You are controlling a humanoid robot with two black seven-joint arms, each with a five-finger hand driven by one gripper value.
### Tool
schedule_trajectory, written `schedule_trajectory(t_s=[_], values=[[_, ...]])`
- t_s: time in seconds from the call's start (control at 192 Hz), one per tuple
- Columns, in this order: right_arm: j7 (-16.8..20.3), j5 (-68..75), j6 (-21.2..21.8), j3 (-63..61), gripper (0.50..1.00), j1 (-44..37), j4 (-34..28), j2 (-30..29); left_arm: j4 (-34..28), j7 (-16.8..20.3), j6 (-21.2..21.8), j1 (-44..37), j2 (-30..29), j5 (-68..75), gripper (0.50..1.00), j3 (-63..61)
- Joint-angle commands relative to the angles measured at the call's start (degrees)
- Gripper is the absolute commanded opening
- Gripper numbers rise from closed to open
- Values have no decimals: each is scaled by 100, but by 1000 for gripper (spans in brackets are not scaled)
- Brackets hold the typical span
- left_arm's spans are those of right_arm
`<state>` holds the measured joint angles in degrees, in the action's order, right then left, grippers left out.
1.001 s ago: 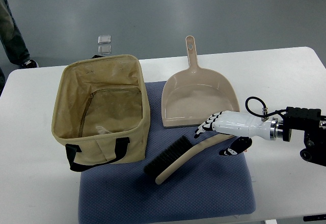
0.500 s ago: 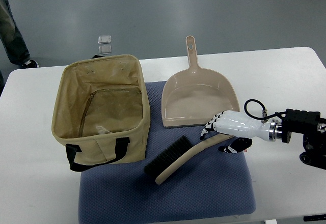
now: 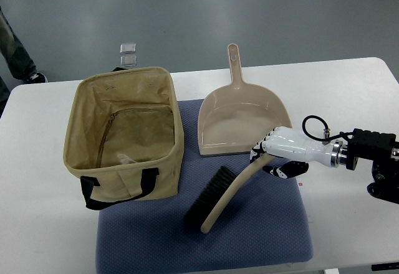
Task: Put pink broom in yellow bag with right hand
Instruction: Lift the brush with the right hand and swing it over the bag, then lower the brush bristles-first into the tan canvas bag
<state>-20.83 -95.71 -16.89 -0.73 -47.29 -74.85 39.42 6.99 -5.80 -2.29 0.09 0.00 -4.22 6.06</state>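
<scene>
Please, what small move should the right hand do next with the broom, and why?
Probably lift the broom clear of the blue mat, then carry it left. The right hand is closed on the handle's end beside the dustpan, but the bristle end seems to rest on the mat. The yellow bag stands open to the left, and its wall is higher than the broom.
</scene>
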Motion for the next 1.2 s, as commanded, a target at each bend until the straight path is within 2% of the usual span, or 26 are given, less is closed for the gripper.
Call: schedule_trajectory(t_s=[0.0,0.328,0.568,0.745,0.917,1.193], values=[[-9,52,-121,-50,500,-78,6,57,-4,0,0,0,0,0,1000,0],[-105,342,-121,-419,500,-685,6,514,4,0,0,0,0,0,1000,0],[-149,720,344,-761,500,-1511,164,672,-4,0,0,0,0,0,1000,0],[-114,755,397,-911,500,-1950,375,601,-4,0,0,0,0,0,1000,0],[-53,711,529,-911,500,-2469,383,224,-4,0,0,0,0,0,1000,0],[70,492,608,-849,500,-2891,709,-822,-4,0,0,0,0,0,1000,0]])
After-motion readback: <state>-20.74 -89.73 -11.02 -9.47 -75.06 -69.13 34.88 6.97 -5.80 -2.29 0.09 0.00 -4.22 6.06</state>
